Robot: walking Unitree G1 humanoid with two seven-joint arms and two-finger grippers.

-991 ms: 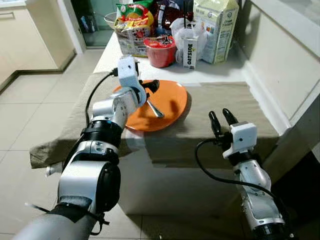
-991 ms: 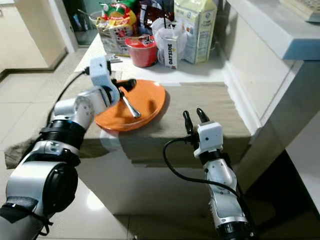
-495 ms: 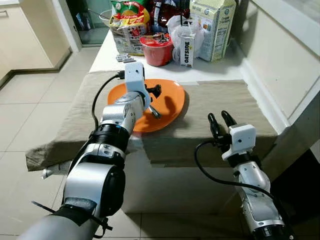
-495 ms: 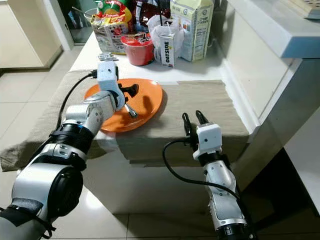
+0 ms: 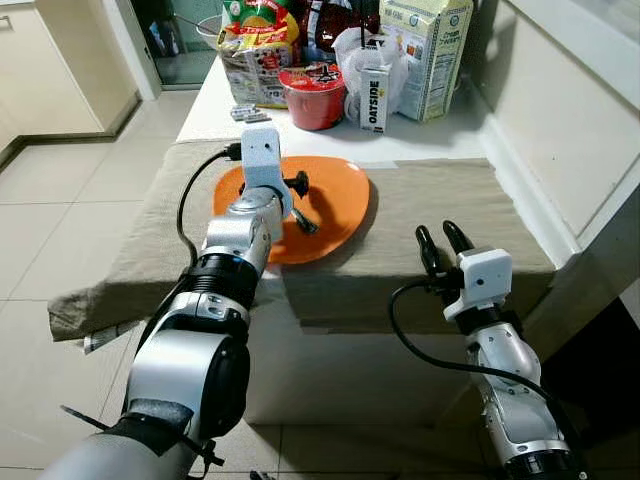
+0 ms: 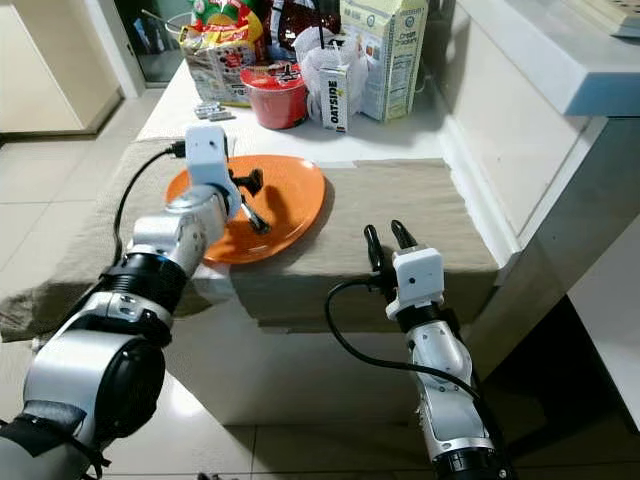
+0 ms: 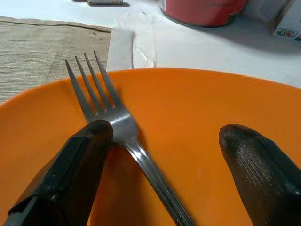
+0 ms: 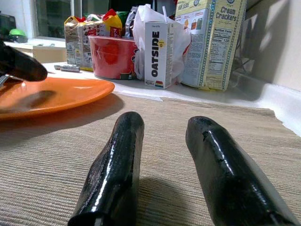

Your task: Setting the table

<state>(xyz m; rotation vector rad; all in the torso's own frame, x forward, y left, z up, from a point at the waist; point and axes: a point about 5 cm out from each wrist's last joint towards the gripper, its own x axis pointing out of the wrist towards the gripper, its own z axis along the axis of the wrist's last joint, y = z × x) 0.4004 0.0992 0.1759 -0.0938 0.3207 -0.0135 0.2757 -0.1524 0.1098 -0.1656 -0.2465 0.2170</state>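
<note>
I am holding my left hand (image 7: 162,155) spread over the orange plate (image 5: 335,195), where the fork (image 7: 117,136) is lying between its fingers, tines pointing away from the wrist; my right hand (image 5: 440,240), fingers parted, is waiting empty at the worktop (image 5: 440,200) edge, farther off.

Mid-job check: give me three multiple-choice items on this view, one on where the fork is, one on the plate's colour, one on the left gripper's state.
1. Where does the fork lie?
A. On the plate
B. On the white counter
C. On the floor

2. What colour is the plate?
A. White
B. Orange
C. Blue

3. How is the left gripper?
A. Shut on the red bowl
B. Open over the plate, fingers on either side of the fork
C. Hanging idle beside the table

Answers:
1 A, the left wrist view shows the fork resting on the plate.
2 B, it is orange in both eye views.
3 B, a wide gap separates its fingers.
</note>
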